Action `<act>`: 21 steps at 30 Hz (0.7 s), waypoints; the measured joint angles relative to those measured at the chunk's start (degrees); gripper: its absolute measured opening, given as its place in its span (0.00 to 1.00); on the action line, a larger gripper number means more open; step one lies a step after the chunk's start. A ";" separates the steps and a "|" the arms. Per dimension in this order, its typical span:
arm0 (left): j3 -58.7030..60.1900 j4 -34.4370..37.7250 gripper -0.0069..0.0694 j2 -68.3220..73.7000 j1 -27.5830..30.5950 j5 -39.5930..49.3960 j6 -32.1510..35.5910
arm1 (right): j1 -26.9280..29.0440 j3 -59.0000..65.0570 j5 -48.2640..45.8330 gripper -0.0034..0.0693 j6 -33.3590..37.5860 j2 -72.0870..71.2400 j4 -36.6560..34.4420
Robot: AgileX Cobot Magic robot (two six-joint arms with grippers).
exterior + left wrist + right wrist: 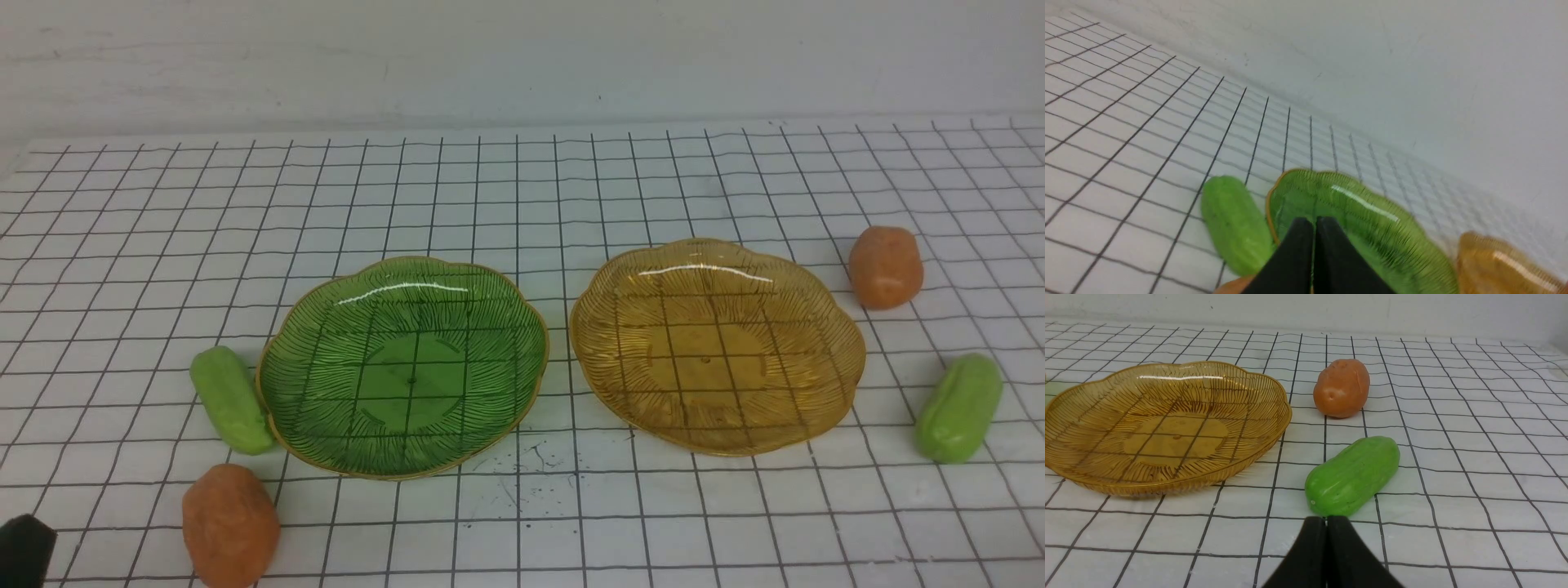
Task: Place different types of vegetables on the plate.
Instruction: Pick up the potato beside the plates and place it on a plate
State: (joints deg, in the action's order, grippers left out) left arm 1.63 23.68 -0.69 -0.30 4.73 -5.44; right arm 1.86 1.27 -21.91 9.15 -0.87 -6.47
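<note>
Two scalloped plates of clear, glossy plastic, ribbed with fine radiating lines, sat side by side on a white gridded sheet (pixel 522 188). The green plate (pixel 404 367) was on the left and the amber plate (pixel 718 347) on the right, their rims close but apart.

The four vegetables were matte toys, all lying on the sheet outside the plates. The left cucumber (pixel 231 400), a light-green oblong with rounded ends, lay just beside the green plate's left rim. The left potato (pixel 230 527), an orange-brown dimpled lump, sat nearer the robot, just beside that cucumber's near end. The right potato (pixel 886 267) sat off the amber plate's far right rim. The right cucumber (pixel 959 407) lay nearer the robot, apart from both.

The left gripper (pixel 1314 222) pointed toward the green plate, its black tapered fingers pressed together on nothing. The right gripper (pixel 1326 520), likewise clenched and empty, was held well above the sheet, pointing nearly level and well short of the right cucumber.
</note>
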 joint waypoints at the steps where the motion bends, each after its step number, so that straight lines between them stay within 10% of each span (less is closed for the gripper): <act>1: 0.00 2.13 0.08 0.00 0.00 -1.32 -0.05 | 0.00 0.00 0.00 0.03 0.00 0.00 0.00; 13: 0.00 13.63 0.08 0.00 0.00 -16.23 -0.34 | 0.00 0.30 2.76 0.03 -0.74 0.00 0.10; 21: -6.95 10.88 0.08 0.00 0.00 -21.51 2.19 | 0.00 0.44 28.72 0.03 -10.54 0.00 -20.67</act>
State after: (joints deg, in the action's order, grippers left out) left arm -5.32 34.56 -0.69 -0.30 -16.78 -3.24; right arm 1.86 1.71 6.82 -1.38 -0.87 -27.14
